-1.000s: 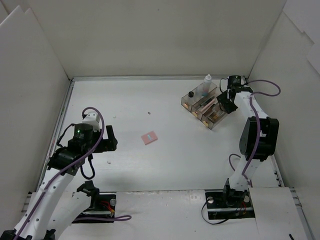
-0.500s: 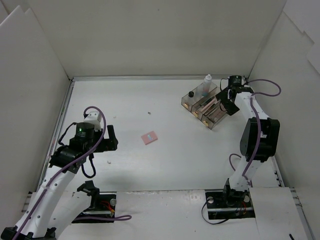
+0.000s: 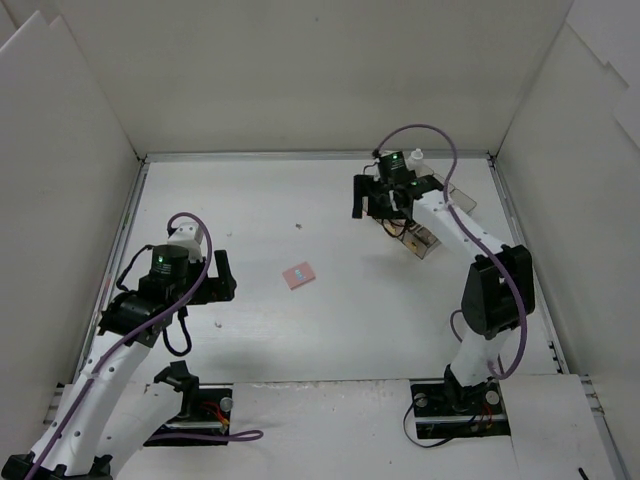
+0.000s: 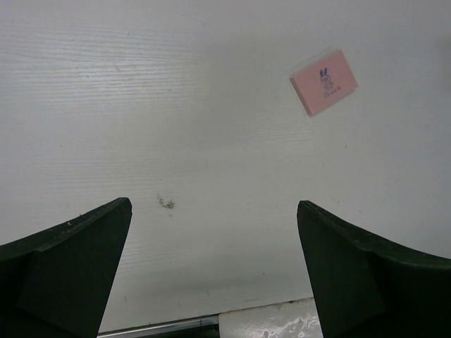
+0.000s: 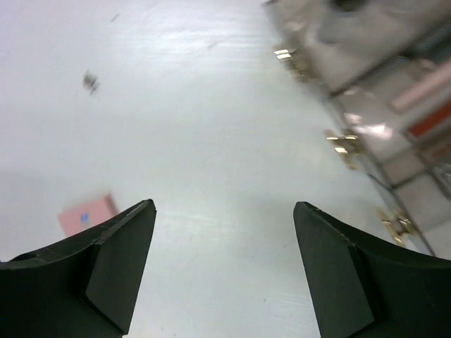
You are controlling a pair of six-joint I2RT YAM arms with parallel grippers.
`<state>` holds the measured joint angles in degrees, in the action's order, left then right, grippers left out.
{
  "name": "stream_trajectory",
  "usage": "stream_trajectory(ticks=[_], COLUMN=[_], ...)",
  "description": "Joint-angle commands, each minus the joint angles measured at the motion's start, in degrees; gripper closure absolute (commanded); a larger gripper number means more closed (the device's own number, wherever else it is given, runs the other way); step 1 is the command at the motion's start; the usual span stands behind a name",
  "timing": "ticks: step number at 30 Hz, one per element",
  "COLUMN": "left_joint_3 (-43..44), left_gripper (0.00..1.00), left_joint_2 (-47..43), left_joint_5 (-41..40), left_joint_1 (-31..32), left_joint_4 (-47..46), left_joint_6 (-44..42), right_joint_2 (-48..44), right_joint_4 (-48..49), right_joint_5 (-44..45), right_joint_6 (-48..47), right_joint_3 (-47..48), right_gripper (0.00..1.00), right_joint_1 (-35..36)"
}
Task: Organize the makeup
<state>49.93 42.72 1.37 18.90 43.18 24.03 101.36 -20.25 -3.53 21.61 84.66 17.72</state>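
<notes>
At the left edge of the clear tray [image 3: 426, 245]: right gripper [image 3: 372, 200] swung over from its right side, jaws apart, empty; left gripper [image 3: 224, 277] unmoved, spread wide.

The left arm is crouching over the near-left part of the table, its left hand [image 3: 222, 274] pointing right with fingers spread wide around nothing. The right arm is stretching toward the far side, its right hand [image 3: 370, 202] facing left, fingers parted and empty.
</notes>
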Motion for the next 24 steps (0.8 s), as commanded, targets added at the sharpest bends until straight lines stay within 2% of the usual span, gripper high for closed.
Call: stream_trajectory(ticks=[1, 4, 6, 7, 11, 12, 13, 17, 24], left_joint_3=[1.5, 1.6, 1.6, 1.6, 1.4, 1.5, 1.5, 1.6, 1.3], left_gripper=[0.0, 0.0, 0.01, 0.0, 0.0, 0.0, 0.0, 0.01, 0.0], left_joint_2=[0.1, 0.0, -0.2, -0.1, -0.3, -0.3, -0.3, -0.3, -0.3], left_joint_5=[0.4, 0.5, 0.5, 0.4, 0.4, 0.5, 0.6, 0.5, 0.7], left_joint_1=[-0.4, -0.4, -0.4, -0.4, -0.4, -0.4, -0.4, -0.4, -0.4], left_joint_4=[-2.5, -2.4, -2.4, -2.4, -2.5, -2.6, -2.6, -2.5, -2.7], left_joint_6=[-1.1, -1.1, -1.1, -1.0, -1.0, -0.9, -1.0, -1.0, -0.9], right_joint_2=[-3.2, -0.6, 1.8, 2.8, 6.9, 8.6, 9.5, 12.8, 17.8], right_joint_4=[0.2, -0.9, -1.3, -1.2, -1.3, -1.3, -1.3, -1.3, -1.3], right_joint_5=[-6.1, -6.1, -6.4, -6.1, -3.1, -2.8, -2.5, 1.0, 5.4], right_joint_6=[-16.2, -19.2, -18.6, -18.2, -15.9, -15.0, -14.6, -12.1, -6.6], right_joint_3=[0.7, 1.1, 1.8, 2.6, 4.8, 5.9, 6.3, 8.4, 10.3], right_gripper=[0.23, 0.2, 0.19, 0.13, 0.1, 0.09, 0.03, 0.02, 0.02], right_joint_1=[5.0, 9.5, 12.2, 13.1, 19.4, 20.1, 21.8, 26.0, 28.8])
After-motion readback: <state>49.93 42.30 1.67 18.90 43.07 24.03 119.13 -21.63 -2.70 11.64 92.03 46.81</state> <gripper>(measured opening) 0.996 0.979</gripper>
